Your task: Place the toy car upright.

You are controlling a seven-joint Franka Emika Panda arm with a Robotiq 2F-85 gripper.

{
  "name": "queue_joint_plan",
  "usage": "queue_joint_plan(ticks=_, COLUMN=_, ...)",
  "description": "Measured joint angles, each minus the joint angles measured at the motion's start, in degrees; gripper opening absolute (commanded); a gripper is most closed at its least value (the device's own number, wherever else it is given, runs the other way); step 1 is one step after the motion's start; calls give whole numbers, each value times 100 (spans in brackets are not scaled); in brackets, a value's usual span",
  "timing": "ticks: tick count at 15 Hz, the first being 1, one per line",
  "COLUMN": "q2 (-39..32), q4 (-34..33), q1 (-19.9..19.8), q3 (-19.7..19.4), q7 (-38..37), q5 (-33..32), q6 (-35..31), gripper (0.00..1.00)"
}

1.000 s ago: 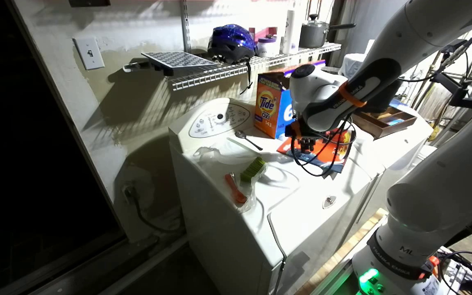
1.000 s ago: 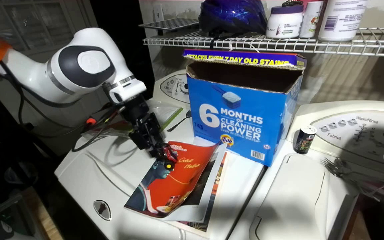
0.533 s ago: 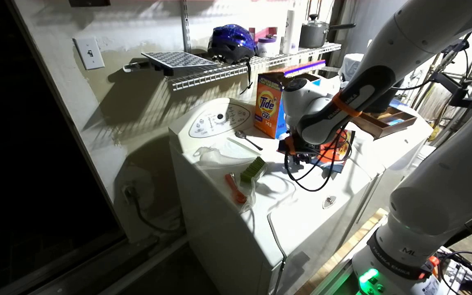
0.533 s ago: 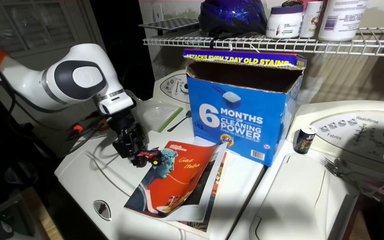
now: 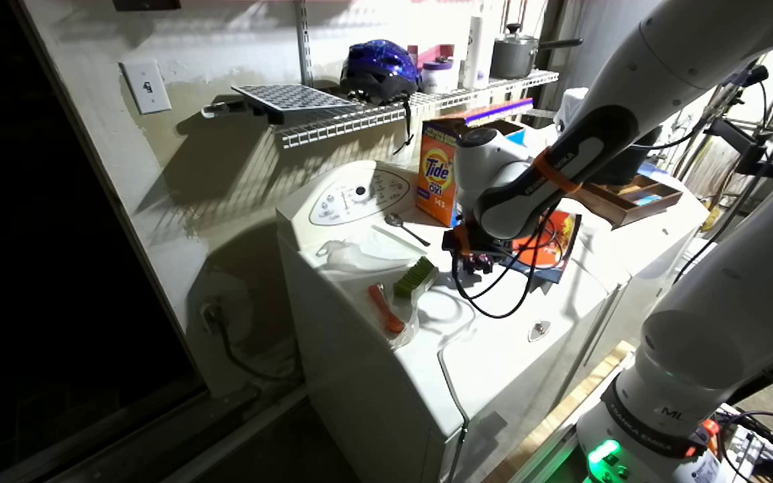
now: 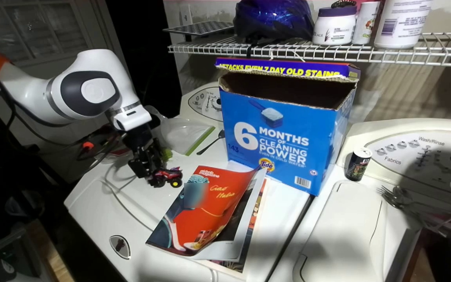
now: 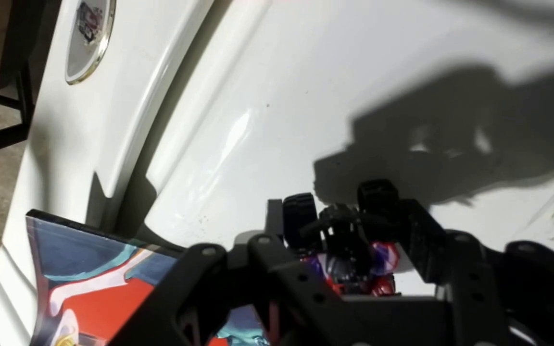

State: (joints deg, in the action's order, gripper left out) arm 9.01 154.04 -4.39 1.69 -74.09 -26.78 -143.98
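Exterior views: the tray (image 5: 651, 208) holds something blue (image 5: 647, 199). I have my jaws closed on the car (image 6: 167, 176), its long axis roughly level, free end toward the magazine (image 6: 214, 209).

The pincer (image 7: 339, 209) (wrist view) hides the car (image 7: 350, 262) — partly.

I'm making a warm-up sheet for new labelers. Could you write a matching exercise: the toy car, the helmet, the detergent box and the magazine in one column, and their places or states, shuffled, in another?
Things
1. toy car
2. helmet
3. detergent box
4. magazine

Places and states
A. up on the wire shelf
B. lying down, one side curling up
C. standing, its top open
D. held in the claw

Right pairs: 1-D, 2-A, 3-C, 4-B
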Motion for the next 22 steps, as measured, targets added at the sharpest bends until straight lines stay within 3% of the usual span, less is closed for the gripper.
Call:
queue_joint_plan(ticks=3, q2=-48, q4=0, q1=83, q3=18, q7=317, q5=305, q6=-142, gripper=36)
queue_joint_plan(ticks=4, q2=-71, q4=0, q1=95, q3=18, q7=421, q5=391, q6=-148, gripper=86)
queue_joint_plan(ticks=7, q2=-124, q4=-4, q1=97, q3=12, q7=778, q5=712, q6=-148, gripper=98)
queue_joint_plan(ticks=15, q2=251, q4=-172, q1=57, q3=-127, q7=1825, q5=1484, q6=-159, gripper=100)
queue_joint_plan(ticks=22, q2=1024, q4=-458, q1=-110, q3=-172, q7=2456, q5=1576, q6=660, gripper=100)
